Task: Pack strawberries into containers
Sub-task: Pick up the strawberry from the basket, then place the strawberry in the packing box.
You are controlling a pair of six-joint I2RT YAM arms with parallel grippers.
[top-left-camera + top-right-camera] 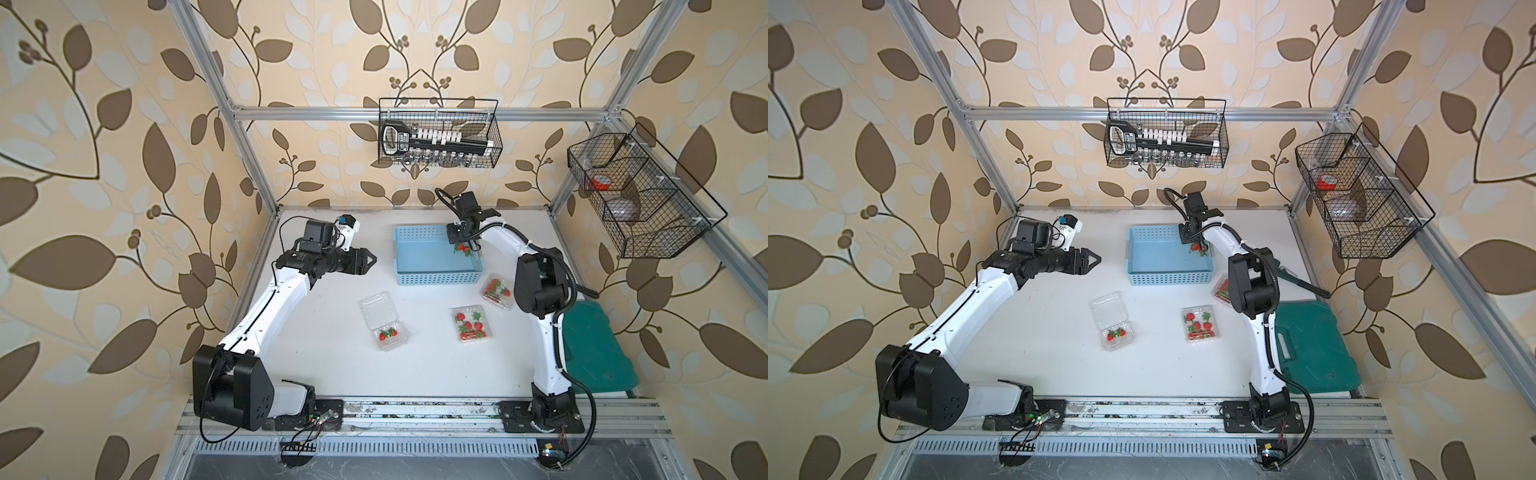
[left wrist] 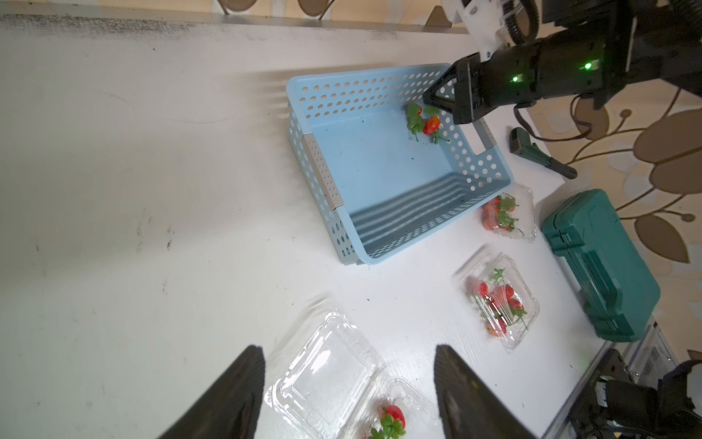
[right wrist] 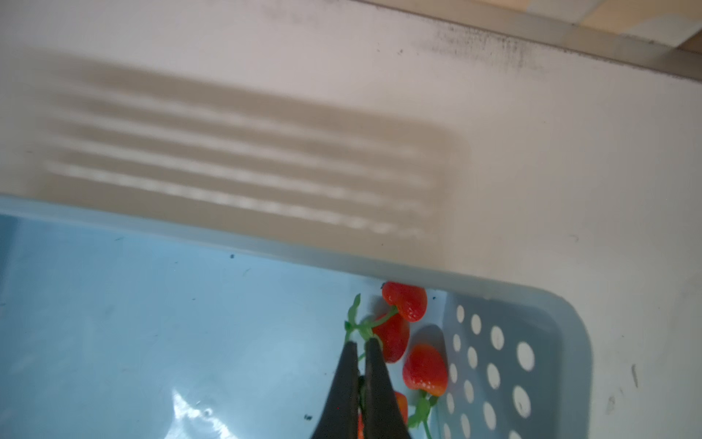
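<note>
Right claw is clenched on the thin green stem of one strawberry inside the blue basket. Other berries lie just beside its tips. The stem could slip on lifting, or snag neighbours. Left claw is released, empty.

White table bears blue basket, three containers, green case.

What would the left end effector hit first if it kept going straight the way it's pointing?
Most likely the blue basket: in both top views the left end effector points at its near side wall. Its height is unclear, so it might pass over the rim.
</note>
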